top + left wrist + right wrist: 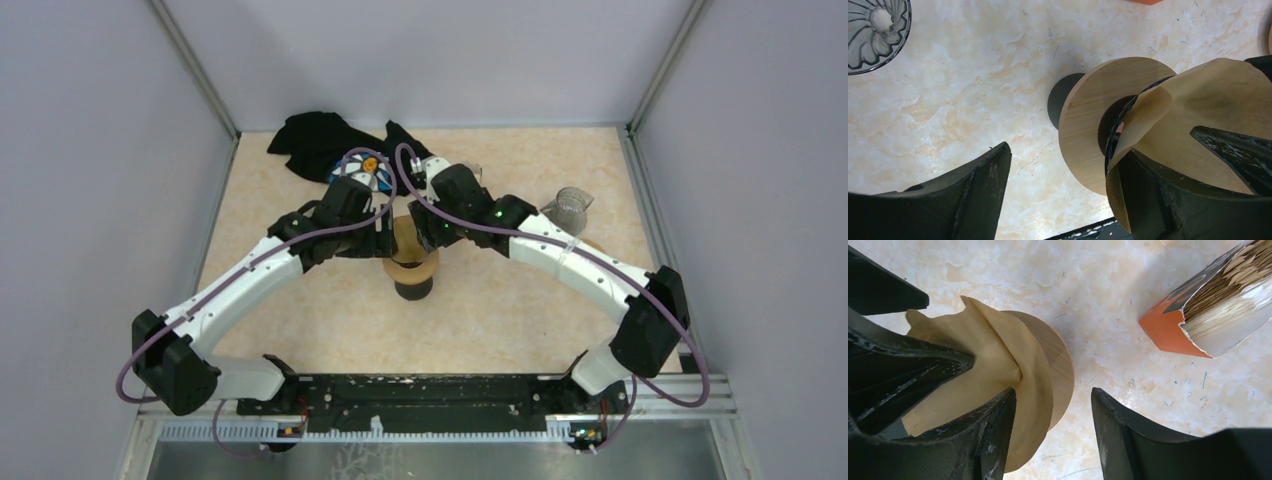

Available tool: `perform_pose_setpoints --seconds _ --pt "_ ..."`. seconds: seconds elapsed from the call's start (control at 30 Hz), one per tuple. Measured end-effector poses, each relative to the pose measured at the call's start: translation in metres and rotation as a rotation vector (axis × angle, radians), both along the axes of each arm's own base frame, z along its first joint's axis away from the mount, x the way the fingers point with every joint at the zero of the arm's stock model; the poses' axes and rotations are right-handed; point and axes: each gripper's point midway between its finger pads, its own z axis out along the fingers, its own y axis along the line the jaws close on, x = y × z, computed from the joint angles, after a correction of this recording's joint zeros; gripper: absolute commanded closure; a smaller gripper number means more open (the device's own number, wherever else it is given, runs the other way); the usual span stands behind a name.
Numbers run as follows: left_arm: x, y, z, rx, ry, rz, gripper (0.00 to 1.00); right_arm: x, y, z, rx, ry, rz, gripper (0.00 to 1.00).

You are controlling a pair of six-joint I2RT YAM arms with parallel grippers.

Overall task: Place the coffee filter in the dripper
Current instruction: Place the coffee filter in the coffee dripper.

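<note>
The brown paper filter (1198, 100) sat crumpled atop the wooden-collared dripper (1083, 135), not yet seated. Both hands were close above it. The left gripper (1068, 155) stood wide, with paper draped over one finger. The right gripper (1053, 392) gaped empty beside it.

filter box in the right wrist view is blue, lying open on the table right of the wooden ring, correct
The colour is wrong: the filter box is orange, not blue. The right wrist view shows it lying open on the table, right of the wooden ring.
</note>
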Motion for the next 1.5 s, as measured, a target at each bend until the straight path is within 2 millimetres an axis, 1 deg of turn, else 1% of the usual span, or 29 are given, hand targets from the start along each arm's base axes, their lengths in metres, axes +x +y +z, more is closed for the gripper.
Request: perform_pose_setpoints --seconds 0.43,0.63,0.83,1.0,1.17,1.37,1.5 --pt "-0.001 0.000 0.011 -0.026 -0.028 0.001 0.14 -0.004 0.003 0.022 0.063 -0.032 0.019 0.39" --pt "-0.001 -0.001 0.013 -0.038 -0.033 0.000 0.12 -0.007 0.003 0.033 0.091 -0.048 0.028 0.39" --pt "0.000 0.001 0.018 -0.046 -0.044 0.006 0.12 -0.006 0.001 0.033 0.084 -0.052 0.020 0.39" --pt "0.000 0.001 0.017 -0.043 -0.041 0.004 0.13 -0.004 -0.002 0.032 0.074 -0.057 0.010 0.42" --pt "0.002 0.001 0.008 -0.022 -0.024 0.000 0.16 -0.002 -0.004 0.028 0.059 -0.055 0.000 0.43" --pt "0.004 0.000 -0.002 0.004 -0.005 -0.015 0.16 -0.002 -0.007 0.013 0.012 -0.024 -0.011 0.43" --pt "0.006 -0.001 -0.008 0.019 0.007 -0.022 0.17 -0.003 -0.009 0.007 -0.009 -0.010 -0.015 0.43"
